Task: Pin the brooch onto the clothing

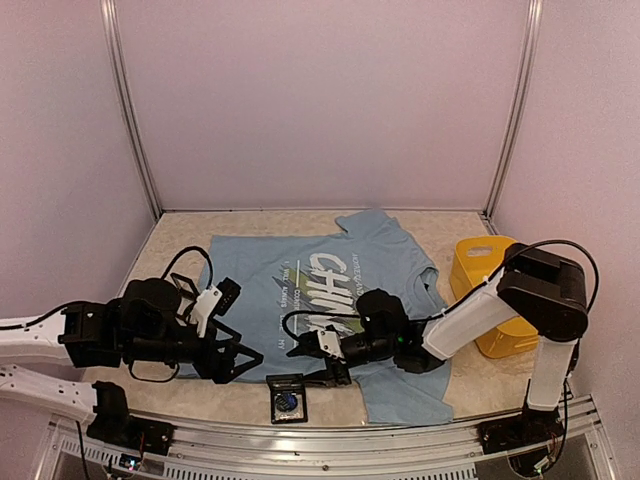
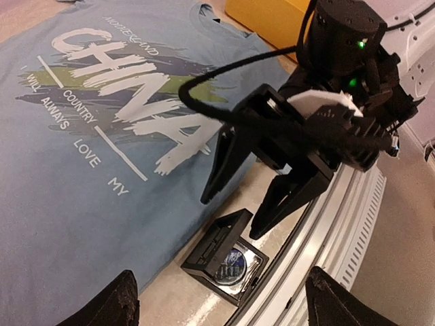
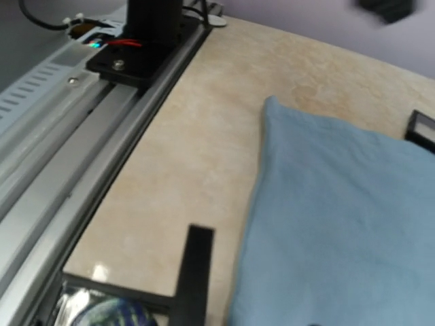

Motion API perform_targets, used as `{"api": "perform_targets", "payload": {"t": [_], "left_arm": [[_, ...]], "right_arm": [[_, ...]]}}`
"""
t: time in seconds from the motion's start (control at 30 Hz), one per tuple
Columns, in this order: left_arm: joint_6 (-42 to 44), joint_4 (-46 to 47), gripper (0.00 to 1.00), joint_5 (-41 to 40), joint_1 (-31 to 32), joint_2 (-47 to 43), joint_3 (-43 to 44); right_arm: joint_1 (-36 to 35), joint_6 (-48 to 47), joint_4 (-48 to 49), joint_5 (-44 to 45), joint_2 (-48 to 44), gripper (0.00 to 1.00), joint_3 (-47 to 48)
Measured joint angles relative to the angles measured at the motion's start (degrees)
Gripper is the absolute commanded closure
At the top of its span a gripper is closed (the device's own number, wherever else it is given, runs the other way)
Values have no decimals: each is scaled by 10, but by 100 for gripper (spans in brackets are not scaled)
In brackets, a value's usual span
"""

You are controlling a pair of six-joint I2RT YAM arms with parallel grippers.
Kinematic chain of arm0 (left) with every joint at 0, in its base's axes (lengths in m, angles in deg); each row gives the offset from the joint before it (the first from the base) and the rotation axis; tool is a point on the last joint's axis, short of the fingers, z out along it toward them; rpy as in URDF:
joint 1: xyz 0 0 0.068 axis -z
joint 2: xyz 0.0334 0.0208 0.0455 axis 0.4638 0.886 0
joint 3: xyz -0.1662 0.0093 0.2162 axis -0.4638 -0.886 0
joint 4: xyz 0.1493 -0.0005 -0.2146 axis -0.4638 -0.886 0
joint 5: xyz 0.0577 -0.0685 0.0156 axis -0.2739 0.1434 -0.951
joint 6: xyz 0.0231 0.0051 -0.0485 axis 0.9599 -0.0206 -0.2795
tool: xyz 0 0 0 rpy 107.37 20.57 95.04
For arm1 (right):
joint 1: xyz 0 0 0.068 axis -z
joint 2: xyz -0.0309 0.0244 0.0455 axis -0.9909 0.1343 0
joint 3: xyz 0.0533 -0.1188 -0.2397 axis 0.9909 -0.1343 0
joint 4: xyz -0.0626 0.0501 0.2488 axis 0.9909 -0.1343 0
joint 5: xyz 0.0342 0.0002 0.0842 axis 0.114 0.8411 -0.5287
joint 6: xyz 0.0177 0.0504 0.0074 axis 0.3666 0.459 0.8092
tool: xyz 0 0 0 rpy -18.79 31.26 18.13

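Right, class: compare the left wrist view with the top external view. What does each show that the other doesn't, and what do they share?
Left wrist only: the small white words beside the big lettering are readable, and the right gripper shows its fingers apart, holding nothing. Top external only: the left arm, the back walls, and the full outline, sleeves included, of the T-shirt. Both: that T-shirt, the yellow box, and the brooch lying in its open black case.
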Motion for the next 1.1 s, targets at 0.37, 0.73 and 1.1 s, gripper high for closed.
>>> {"api": "perform_targets", "payload": {"t": [0.37, 0.73, 1.1], "left_arm": [[19, -16, 30, -80, 100, 162, 27], [44, 7, 44, -100, 101, 276, 37], [58, 6, 83, -101, 103, 294, 52]], "right_arm": [[1, 90, -14, 68, -208, 34, -109], [1, 155, -44, 140, -317, 33, -211], [-37, 164, -99, 186, -348, 29, -227]]}}
